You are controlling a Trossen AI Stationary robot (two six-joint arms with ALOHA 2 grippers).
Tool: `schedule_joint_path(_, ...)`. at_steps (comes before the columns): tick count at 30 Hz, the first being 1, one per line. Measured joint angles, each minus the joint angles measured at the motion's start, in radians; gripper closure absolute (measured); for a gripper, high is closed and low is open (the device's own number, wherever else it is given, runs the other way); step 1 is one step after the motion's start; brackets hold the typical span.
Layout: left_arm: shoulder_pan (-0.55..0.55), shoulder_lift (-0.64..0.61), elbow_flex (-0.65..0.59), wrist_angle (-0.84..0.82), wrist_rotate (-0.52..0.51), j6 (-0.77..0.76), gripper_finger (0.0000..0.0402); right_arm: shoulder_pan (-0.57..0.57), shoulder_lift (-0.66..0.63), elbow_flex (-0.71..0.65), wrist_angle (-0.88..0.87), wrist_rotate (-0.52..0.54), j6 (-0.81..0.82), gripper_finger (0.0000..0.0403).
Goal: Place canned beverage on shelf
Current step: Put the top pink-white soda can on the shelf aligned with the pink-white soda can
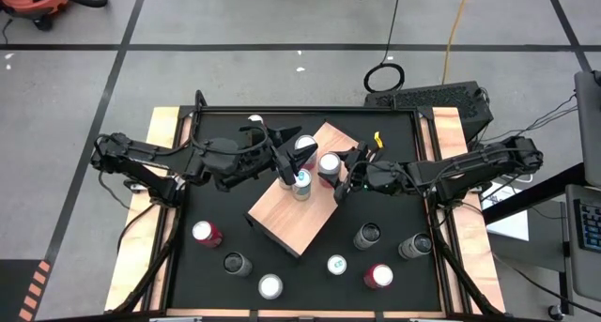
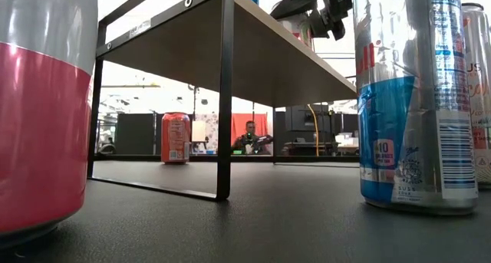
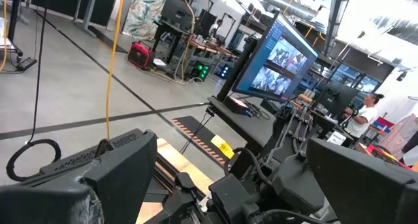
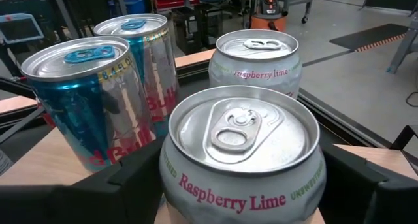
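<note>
The dark six-joint left arm (image 1: 160, 162) reaches in from the left side of the table, its segments folded low and running toward the middle. Its black two-finger left gripper (image 1: 286, 148) sits near the table's centre with the fingers (image 3: 111, 178) spread wide apart, nothing between them.

The dark six-joint right arm (image 1: 470, 167) comes in from the right side, elbow raised near the table's right edge and forearm stretched level toward the centre. Its black two-finger right gripper (image 1: 340, 176) faces the left one, close by but apart. Its fingers (image 4: 140, 175) stand parted on either side of a silver can, and contact cannot be made out.
</note>
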Motion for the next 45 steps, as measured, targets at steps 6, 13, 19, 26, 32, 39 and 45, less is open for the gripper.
schedule_joint_path(6,0.000,0.000,0.000,0.000,0.000,0.000,0.0006,0.000,0.001,-0.002,0.015,-0.054,-0.022,0.0089)
schedule_joint_path(13,0.000,0.000,0.000,0.000,0.000,0.000,0.0006,0.000,-0.006,-0.002,0.019,-0.054,-0.029,0.0061)
schedule_joint_path(19,0.000,0.000,0.000,0.000,0.000,0.000,0.0006,0.001,-0.052,0.017,0.022,-0.062,-0.071,0.0047)
schedule_joint_path(26,0.000,0.000,0.000,-0.002,0.006,-0.001,0.0006,0.003,-0.194,0.056,-0.121,-0.082,-0.096,0.0046)
schedule_joint_path(32,-0.005,0.000,0.000,-0.003,0.006,0.001,0.0006,0.033,-0.335,0.082,-0.436,-0.081,0.045,0.0058)
schedule_joint_path(39,-0.004,0.000,0.000,-0.010,0.006,0.008,0.0006,0.114,-0.330,0.051,-0.568,-0.107,0.157,0.0112)
schedule_joint_path(45,0.002,0.000,0.000,-0.029,0.006,0.001,0.0006,0.133,-0.248,0.037,-0.549,-0.106,0.193,0.0196)
